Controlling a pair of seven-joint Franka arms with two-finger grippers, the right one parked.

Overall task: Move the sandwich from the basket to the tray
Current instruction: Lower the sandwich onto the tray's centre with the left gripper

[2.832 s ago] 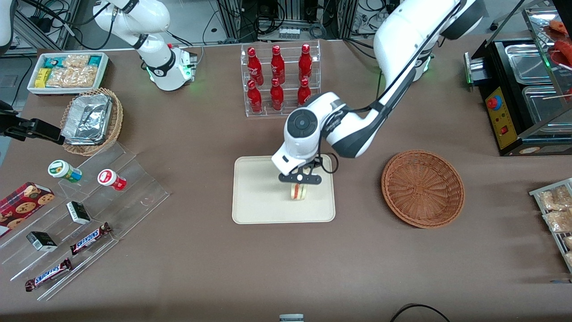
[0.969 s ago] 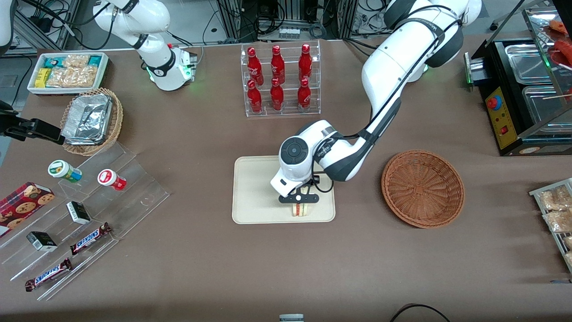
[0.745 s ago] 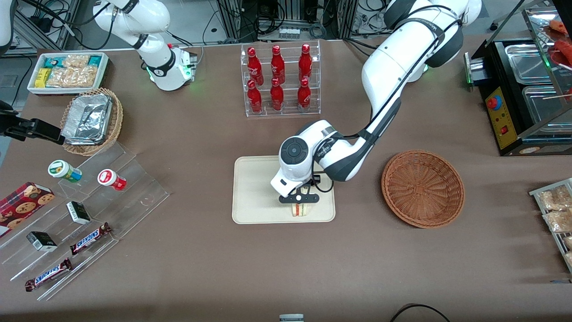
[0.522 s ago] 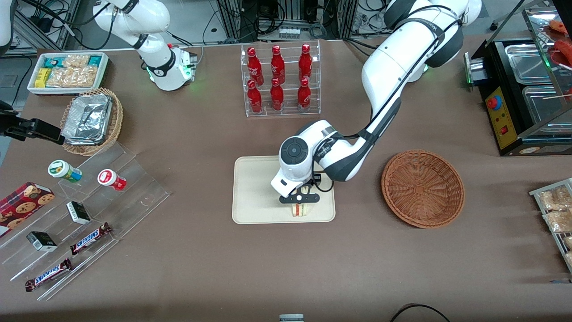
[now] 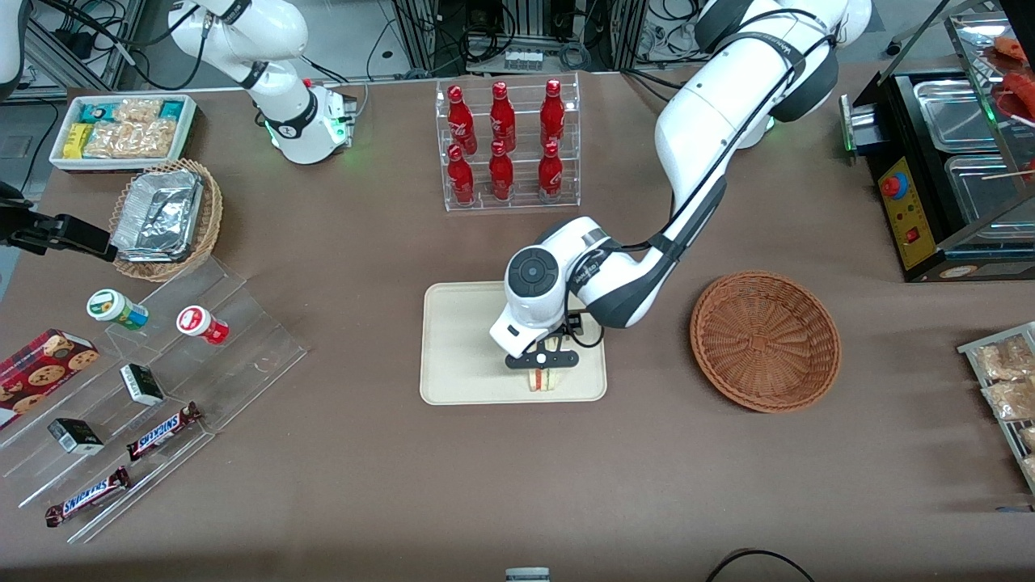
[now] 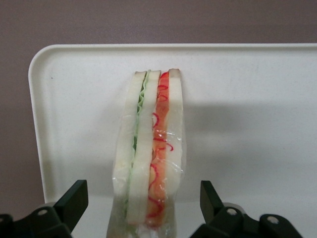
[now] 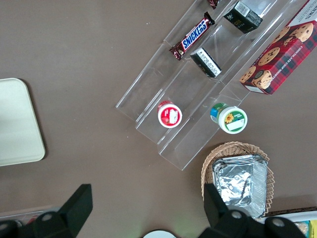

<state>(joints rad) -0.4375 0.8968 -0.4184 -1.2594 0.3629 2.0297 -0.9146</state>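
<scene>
The sandwich (image 5: 543, 380) stands on its edge on the cream-white tray (image 5: 461, 356), close to the tray's rim nearest the front camera. In the left wrist view the wrapped sandwich (image 6: 151, 148) shows white bread with green and red-orange filling, resting on the tray (image 6: 247, 124). My gripper (image 5: 542, 360) hangs just above it, open, its fingers (image 6: 74, 196) standing well apart from the bread on both sides (image 6: 143, 198). The reddish-brown basket (image 5: 765, 339) sits beside the tray toward the working arm's end, with nothing in it.
A clear rack of red bottles (image 5: 503, 145) stands farther from the front camera than the tray. Toward the parked arm's end are a tan wicker basket with foil trays (image 5: 166, 218) and a stepped acrylic shelf with snacks (image 5: 162, 372). A black appliance (image 5: 946, 170) sits at the working arm's end.
Since 2.8 s ago the gripper has come down and nearer the front camera, and the sandwich now rests on the tray. Over the last second nothing visibly moved.
</scene>
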